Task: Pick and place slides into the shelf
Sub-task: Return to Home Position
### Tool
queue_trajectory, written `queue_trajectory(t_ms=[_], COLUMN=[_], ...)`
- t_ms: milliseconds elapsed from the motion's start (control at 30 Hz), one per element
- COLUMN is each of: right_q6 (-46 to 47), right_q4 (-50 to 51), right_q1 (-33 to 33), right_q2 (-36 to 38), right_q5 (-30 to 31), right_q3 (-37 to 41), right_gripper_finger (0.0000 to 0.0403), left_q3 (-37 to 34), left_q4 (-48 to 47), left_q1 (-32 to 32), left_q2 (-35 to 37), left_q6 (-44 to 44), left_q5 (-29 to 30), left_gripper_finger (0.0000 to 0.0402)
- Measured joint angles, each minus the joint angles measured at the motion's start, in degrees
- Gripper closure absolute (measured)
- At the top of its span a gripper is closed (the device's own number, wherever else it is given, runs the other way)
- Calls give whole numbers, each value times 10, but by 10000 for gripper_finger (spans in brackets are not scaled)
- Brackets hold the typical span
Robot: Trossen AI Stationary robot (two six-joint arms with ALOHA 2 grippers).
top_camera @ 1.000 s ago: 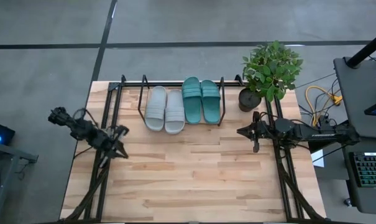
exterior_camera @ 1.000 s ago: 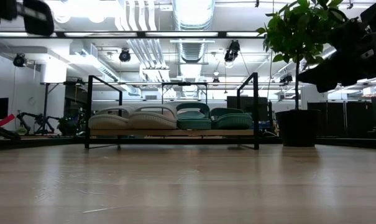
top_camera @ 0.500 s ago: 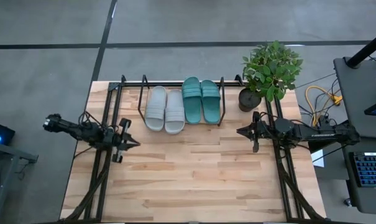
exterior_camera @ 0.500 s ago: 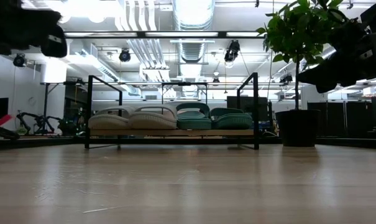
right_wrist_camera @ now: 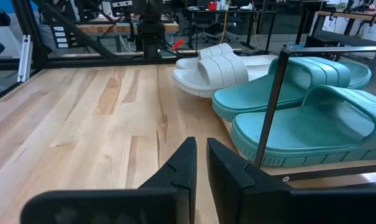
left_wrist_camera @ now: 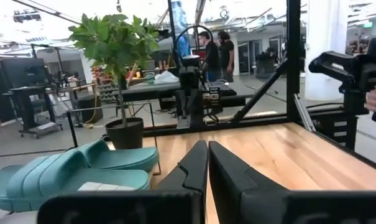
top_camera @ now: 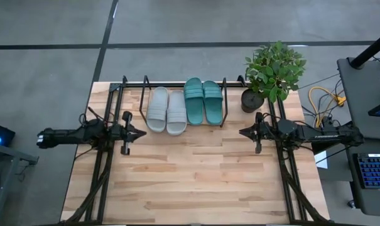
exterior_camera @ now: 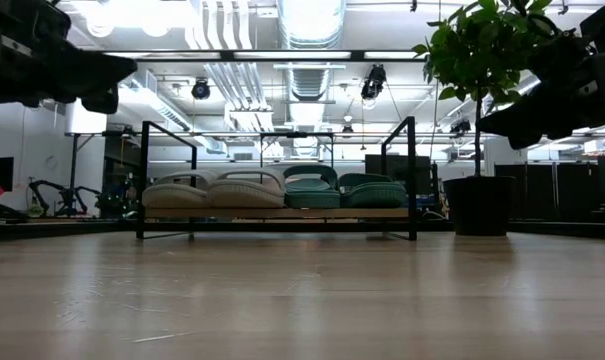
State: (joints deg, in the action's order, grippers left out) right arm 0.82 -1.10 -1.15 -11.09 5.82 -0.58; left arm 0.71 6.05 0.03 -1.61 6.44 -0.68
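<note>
Well, the left arm had swung round in that last second. From a slant across its side of the table (top_camera: 196, 179) it came up level, and the left gripper (top_camera: 139, 132) hung just off the near left corner of the shelf (top_camera: 141, 100), pointing across at the other arm. Its fingers were pinched almost together with only a thin gap, and nothing was between them. The right gripper (top_camera: 242, 132) had not budged. It hung opposite, just off the shelf's near right corner and close to the potted plant (top_camera: 274, 69), equally narrow and equally empty.

Both arms were clear of the shelf and carrying nothing, so this read as the parking move, with the placing apparently over.

And the shelf was full. The two grey slides (top_camera: 167, 110) lay side by side on its left half, touching each other. The two green slides (top_camera: 203, 101) lay side by side on the right half, set slightly farther back. From table height all four sat flat in one row on the wooden board, grey pair then green pair, and no slide was left out on the tabletop.
</note>
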Motion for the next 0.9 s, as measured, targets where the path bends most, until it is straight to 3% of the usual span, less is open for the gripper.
queue_trajectory(t_ms=[433, 700, 900], right_q6=[21, 14, 9], right_q4=[2, 2, -63], right_q1=[0, 0, 0], right_q2=[-9, -47, -66], right_q5=[-13, -13, -13], right_q3=[0, 0, 1], right_gripper_finger=[374, 374, 374], left_q3=[1, -1, -2], left_q4=[-58, -46, -46], left_q1=[0, 0, 0], left_q2=[0, 0, -1], left_q6=[-1, -1, -1], left_q5=[17, 27, 27], left_gripper_finger=[401, 401, 401])
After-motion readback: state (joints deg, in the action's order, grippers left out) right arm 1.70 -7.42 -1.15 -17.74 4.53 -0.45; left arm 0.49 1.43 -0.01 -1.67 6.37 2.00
